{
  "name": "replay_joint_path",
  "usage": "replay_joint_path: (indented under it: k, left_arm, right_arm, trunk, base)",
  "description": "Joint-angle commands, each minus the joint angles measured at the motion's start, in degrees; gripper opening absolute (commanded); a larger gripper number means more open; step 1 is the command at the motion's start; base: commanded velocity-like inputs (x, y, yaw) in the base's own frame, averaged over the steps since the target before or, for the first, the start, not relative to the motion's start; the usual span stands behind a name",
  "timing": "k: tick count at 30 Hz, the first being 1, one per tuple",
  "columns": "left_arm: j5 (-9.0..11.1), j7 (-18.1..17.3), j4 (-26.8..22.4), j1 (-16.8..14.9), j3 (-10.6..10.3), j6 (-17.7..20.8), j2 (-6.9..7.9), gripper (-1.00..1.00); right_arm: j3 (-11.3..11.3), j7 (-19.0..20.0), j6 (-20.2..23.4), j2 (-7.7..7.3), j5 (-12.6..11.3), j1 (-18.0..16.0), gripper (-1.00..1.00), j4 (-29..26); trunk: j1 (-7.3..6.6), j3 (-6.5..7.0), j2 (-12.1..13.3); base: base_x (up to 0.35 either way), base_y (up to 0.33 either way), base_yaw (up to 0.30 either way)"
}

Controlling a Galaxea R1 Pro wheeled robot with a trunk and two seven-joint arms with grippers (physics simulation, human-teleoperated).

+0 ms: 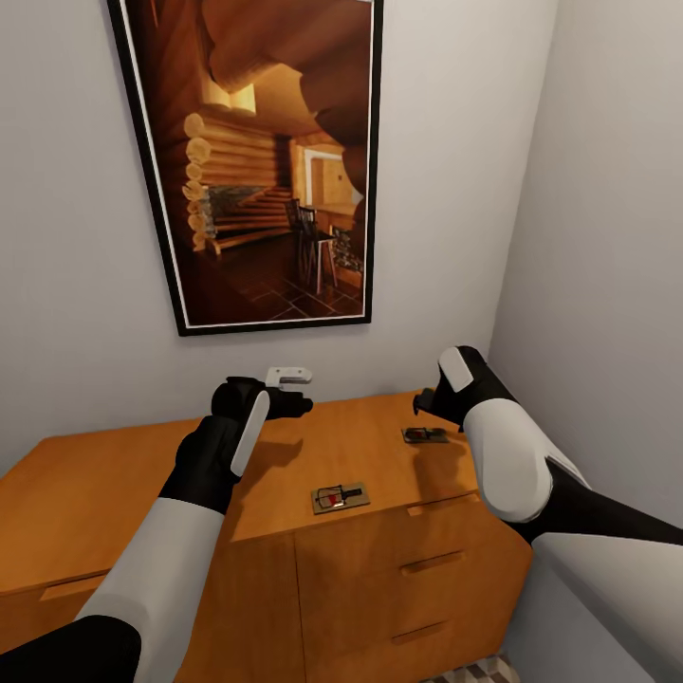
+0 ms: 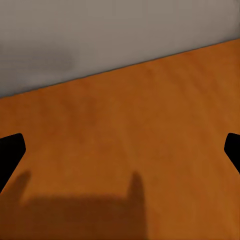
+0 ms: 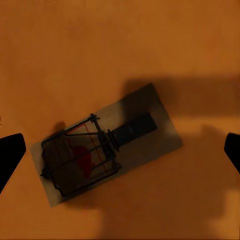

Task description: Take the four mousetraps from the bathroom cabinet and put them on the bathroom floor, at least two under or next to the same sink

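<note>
Both white-and-black arms are seen nearest in the head view, reaching out over the orange-brown cabinet (image 1: 142,474). Its flat top serves as the bench, and drawers with slim bar handles are set in its front. The left pincer (image 1: 285,403) is held above the back of the top, close to the grey wall; in the left wrist view its two dark fingertips (image 2: 11,150) are seen spread wide at the frame's edges, with only bare wood and wall between them, so nothing is gripped. The right pincer (image 1: 424,402) is held above the right part of the top. In the right wrist view its fingertips (image 3: 11,152) are likewise spread wide, and one mousetrap (image 3: 102,150) is seen lying flat between them on the wood, untouched, its red spot and dark wire showing. That mousetrap is seen in the head view just beneath the right pincer. A second mousetrap (image 1: 341,496) lies flat near the cabinet's front edge, between the two arms. A framed picture (image 1: 256,161) of a log interior hangs on the wall above. A patch of patterned bathroom floor (image 1: 474,672) is seen beside the cabinet's base.
</note>
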Motion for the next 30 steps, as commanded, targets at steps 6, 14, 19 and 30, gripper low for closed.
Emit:
replay_joint_path:
  k: [6,14,19,30]
  left_arm:
    - [0.6,0.6,0.0,0.0,-0.1,0.2,0.01,1.00]
    - [0.6,0.6,-0.1,0.0,-0.1,0.2,0.01,1.00]
    - [0.6,0.6,-0.1,0.0,-0.1,0.2,0.01,1.00]
    - [0.7,0.6,-0.1,0.0,-0.1,0.2,0.00,1.00]
  right_arm:
    - [-0.1,-0.6,-1.5,0.04,-0.6,-0.6,1.00,1.9]
    - [-0.1,-0.6,-2.1,0.04,-0.6,-2.3,1.00,3.7]
    - [-0.2,-0.6,-2.1,0.04,-0.6,-2.6,1.00,4.0]
    - [-0.2,-0.6,-2.3,0.04,-0.6,-2.7,1.00,4.3]
  trunk:
    - [0.00,-0.07,0.0]
    - [0.00,-0.07,0.0]
    - [0.00,-0.07,0.0]
    - [0.00,-0.07,0.0]
  base:
    - [0.000,0.000,0.000]
    - [0.000,0.000,0.000]
    - [0.000,0.000,0.000]
    - [0.000,0.000,0.000]
